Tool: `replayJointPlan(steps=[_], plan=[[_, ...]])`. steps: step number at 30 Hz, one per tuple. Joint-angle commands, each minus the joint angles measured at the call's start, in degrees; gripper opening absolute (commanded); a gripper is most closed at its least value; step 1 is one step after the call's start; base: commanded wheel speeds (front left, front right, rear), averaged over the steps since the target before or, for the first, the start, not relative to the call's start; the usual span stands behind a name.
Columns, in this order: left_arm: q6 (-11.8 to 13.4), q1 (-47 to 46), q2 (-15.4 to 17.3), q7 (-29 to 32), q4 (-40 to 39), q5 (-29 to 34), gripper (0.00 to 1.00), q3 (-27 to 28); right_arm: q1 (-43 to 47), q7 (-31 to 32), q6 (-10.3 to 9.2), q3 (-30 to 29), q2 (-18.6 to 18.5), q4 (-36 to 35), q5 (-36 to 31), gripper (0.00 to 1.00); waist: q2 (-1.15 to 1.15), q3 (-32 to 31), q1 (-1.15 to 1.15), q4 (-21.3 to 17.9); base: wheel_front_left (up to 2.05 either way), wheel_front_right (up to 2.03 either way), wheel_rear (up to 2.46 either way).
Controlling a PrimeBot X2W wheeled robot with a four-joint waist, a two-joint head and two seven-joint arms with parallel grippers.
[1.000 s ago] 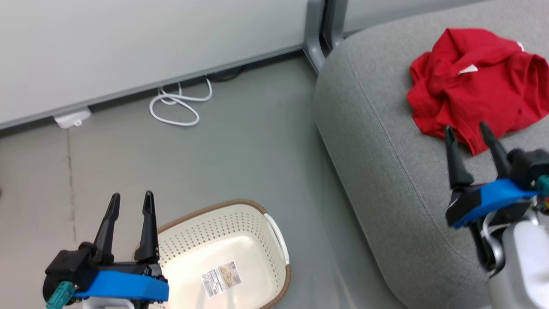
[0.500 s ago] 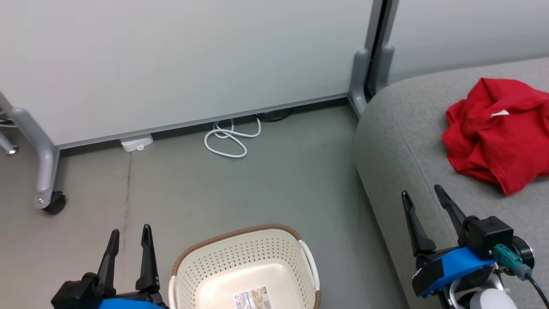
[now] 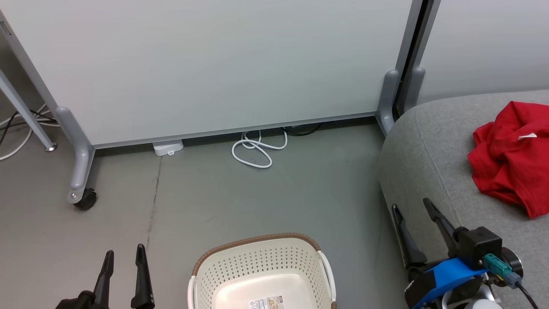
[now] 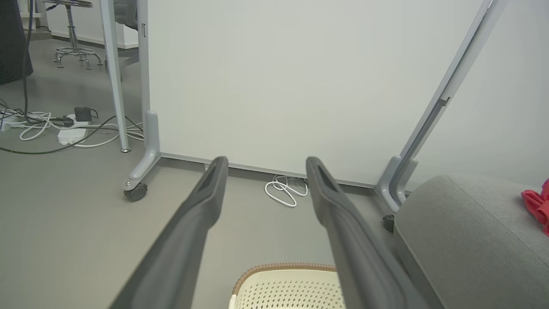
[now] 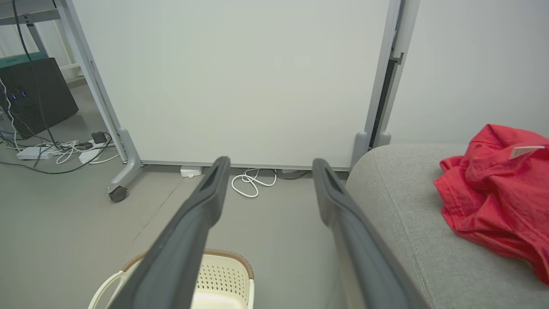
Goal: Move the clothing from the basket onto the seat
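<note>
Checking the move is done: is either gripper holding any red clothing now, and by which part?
Nothing is held. The left gripper and right gripper are open and empty; the clothing lies on the seat.

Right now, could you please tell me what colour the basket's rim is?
The basket's rim is brown, woven-looking; the head view shows it best.

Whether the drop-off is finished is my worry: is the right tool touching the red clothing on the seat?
Apart. The head view shows bare grey seat between the open right tool and the clothing.
</note>
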Motion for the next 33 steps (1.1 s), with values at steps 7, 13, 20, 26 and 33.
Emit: replayJointPlan(steps=[7, 13, 20, 26, 33], plan=[[-0.3, 0.7, -0.3, -0.2, -0.2, 0.4, 1.0, 0.5, 1.1, -0.4, 0.01, 0.4, 0.1, 1.2, 1.3, 1.0, 0.0, 0.1, 0.0, 0.1, 0.0, 0.0, 0.0], [-0.4, 0.8, -0.4, -0.2, -0.4, 0.4, 1.0, 0.3, 1.2, -0.8, 0.01, 0.6, 0.1, 1.8, 2.0, 1.0, 0.0, 0.2, 0.0, 0.0, 0.0, 0.0, 0.0], [-0.5, 1.1, -0.5, -0.2, -0.4, 0.2, 1.0, 0.1, 1.1, -0.9, 0.01, 0.7, 0.1, 2.1, 2.7, 1.0, 0.0, 0.1, 0.0, -0.1, 0.0, 0.0, 0.0], [-0.6, 1.1, -0.2, -0.2, -0.2, -0.3, 1.0, -0.1, 0.8, -1.1, 0.01, 0.8, 0.1, 2.4, 2.8, 1.0, 0.0, 0.2, 0.0, -0.2, 0.0, 0.0, 0.0], [-0.2, 2.0, -1.2, 0.4, 2.4, -0.6, 0.0, -0.3, 1.7, -0.7, -0.01, 1.0, 0.0, 5.1, 2.6, 0.0, 0.0, 0.2, 0.0, -0.2, 0.0, 0.0, 0.0]])
